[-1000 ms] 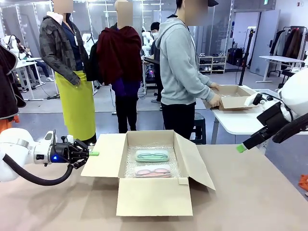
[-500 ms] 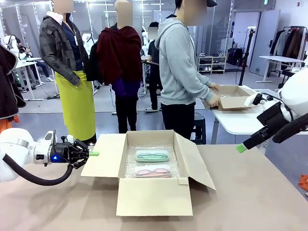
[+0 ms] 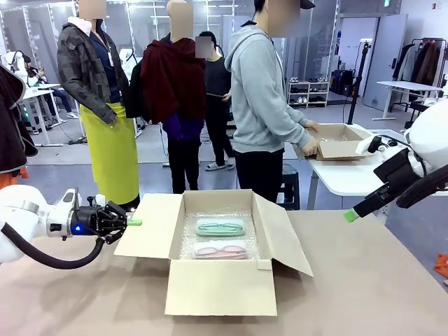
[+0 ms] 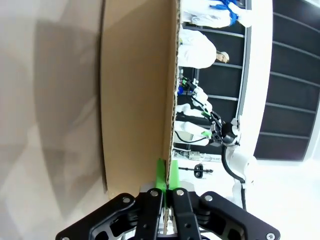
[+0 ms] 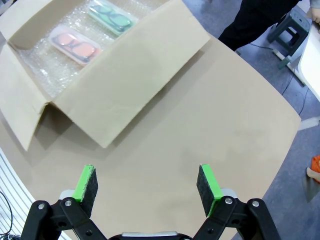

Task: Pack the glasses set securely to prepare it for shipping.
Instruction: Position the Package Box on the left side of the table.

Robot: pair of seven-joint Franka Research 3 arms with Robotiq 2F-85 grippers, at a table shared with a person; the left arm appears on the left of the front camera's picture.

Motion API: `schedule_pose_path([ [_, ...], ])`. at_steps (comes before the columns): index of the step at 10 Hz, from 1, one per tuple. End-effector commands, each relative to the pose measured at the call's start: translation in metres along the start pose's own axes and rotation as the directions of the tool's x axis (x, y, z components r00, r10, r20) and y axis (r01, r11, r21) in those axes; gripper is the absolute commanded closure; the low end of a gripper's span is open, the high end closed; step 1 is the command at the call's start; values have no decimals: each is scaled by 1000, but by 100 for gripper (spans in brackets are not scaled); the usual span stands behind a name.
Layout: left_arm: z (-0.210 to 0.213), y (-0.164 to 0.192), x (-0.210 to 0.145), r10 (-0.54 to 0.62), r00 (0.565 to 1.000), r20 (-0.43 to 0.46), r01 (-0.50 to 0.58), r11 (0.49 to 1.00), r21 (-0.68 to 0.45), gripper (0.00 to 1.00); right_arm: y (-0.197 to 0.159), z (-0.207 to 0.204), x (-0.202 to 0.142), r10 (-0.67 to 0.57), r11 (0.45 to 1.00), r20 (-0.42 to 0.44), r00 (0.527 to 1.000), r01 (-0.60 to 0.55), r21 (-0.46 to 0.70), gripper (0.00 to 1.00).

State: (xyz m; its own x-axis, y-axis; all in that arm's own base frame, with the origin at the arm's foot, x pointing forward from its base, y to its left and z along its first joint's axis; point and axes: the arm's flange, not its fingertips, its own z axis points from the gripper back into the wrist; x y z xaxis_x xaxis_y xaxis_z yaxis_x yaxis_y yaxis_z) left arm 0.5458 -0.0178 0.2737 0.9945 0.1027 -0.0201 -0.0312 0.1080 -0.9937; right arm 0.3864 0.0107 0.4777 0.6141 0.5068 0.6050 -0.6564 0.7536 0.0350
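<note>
**Left pincer pinches the box flap; box has slid a touch toward it**

The left pincer [image 3: 133, 222] is clenched on the outer edge of the cardboard box's left flap [image 3: 148, 225]; from the wrist camera its green fingertips [image 4: 161, 175] sit pressed together with the flap's corrugated edge caught between them. Compared with a second ago, this pincer has drawn back slightly toward the picture's left, and the cardboard box [image 3: 217, 287] has come with it, its front wall sitting a little further left on the counter [image 3: 364, 294].

The right pincer [image 3: 350, 215] hangs released above the counter's right side, well apart from the box, and has not moved; in its own view the two green pads [image 5: 208, 183] stand wide apart over bare counter.

Inside the box, on the bubble-wrap sheet [image 3: 190, 241], lie the two cases of the glasses set: the mint green case [image 3: 220, 227] toward the far wall, the pink case [image 3: 221, 249] just in front of it, near each other and flat.

Beyond the counter a person in a grey hoodie [image 3: 262, 91] holds another carton on a white table, as before.
</note>
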Motion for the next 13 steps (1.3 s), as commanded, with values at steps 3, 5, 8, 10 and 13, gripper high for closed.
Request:
schedule_pose_path([
  [3, 68, 7, 10, -146, 988, -48, 144, 988, -48, 98, 4, -1, 0, -21, 1000, 1, 1000, 21, -15, 0],
  [5, 112, 14, 17, -142, 990, -13, 141, 989, -41, 98, 4, -1, 0, -21, 1000, 1, 1000, 21, -15, 0],
  [8, 209, 20, 24, -134, 987, 85, 137, 990, -37, 98, 4, -1, 0, -21, 1000, 1, 1000, 21, -15, 0],
  [10, 267, 22, 16, -79, 994, 72, 83, 995, -57, 98, 4, -1, 0, -21, 1000, 1, 1000, 21, -15, 0],
  [13, 324, 32, 6, -33, 997, 71, 31, 999, 21, 98, 4, -1, 0, -21, 1000, 1, 1000, 21, -15, 0],
])
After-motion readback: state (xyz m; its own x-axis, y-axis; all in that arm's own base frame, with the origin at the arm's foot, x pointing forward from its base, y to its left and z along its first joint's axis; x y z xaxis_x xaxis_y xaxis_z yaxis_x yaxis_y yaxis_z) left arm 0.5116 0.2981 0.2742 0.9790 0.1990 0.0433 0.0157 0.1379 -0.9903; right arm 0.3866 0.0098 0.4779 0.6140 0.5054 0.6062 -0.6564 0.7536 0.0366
